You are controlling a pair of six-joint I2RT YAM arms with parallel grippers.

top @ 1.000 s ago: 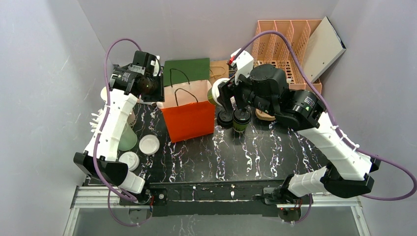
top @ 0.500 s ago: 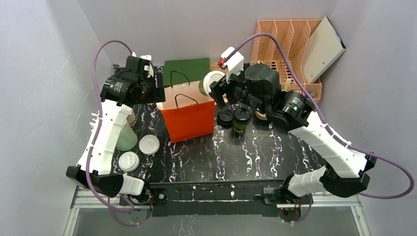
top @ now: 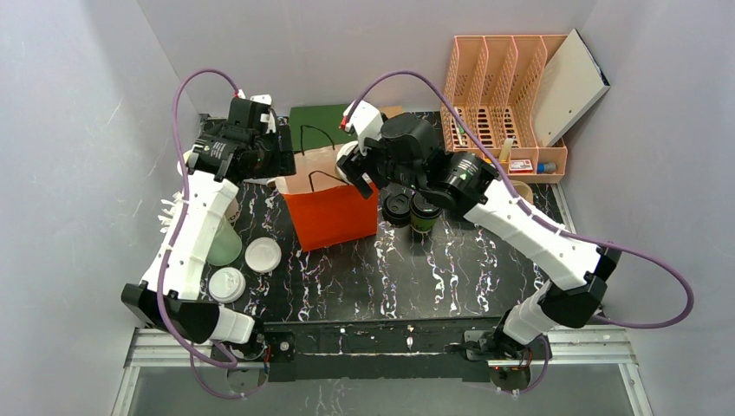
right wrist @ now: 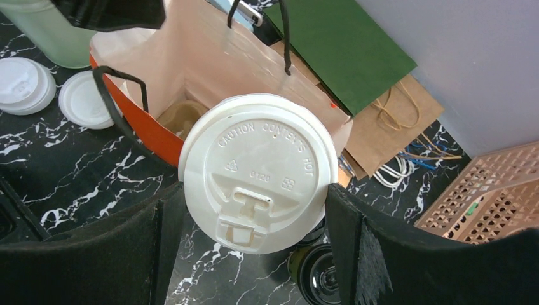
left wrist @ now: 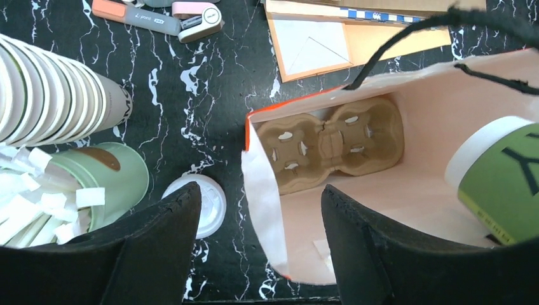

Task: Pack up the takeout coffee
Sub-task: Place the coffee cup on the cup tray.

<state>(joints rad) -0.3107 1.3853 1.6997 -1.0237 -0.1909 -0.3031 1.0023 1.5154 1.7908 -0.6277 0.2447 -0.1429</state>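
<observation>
Between the right gripper's (right wrist: 254, 210) fingers: white-lidded green coffee cup (right wrist: 257, 168), clamped, right over the orange bag (right wrist: 146, 143), black-lidded cup (top: 426, 206) below. Left gripper's (left wrist: 257, 197) jaws gape open around the bag's edge.

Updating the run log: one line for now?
right gripper: holding white-lidded cup over orange bag mouth | left gripper: open at bag edge

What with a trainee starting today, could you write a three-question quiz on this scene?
1. True or false: the cardboard carrier inside the orange bag already holds a cup.
2. The green cup in the right gripper has a lid that is: A black, B white, C missing.
3. Which gripper is open and holding nothing?
Key: 1 false; 2 B; 3 the left gripper.
</observation>
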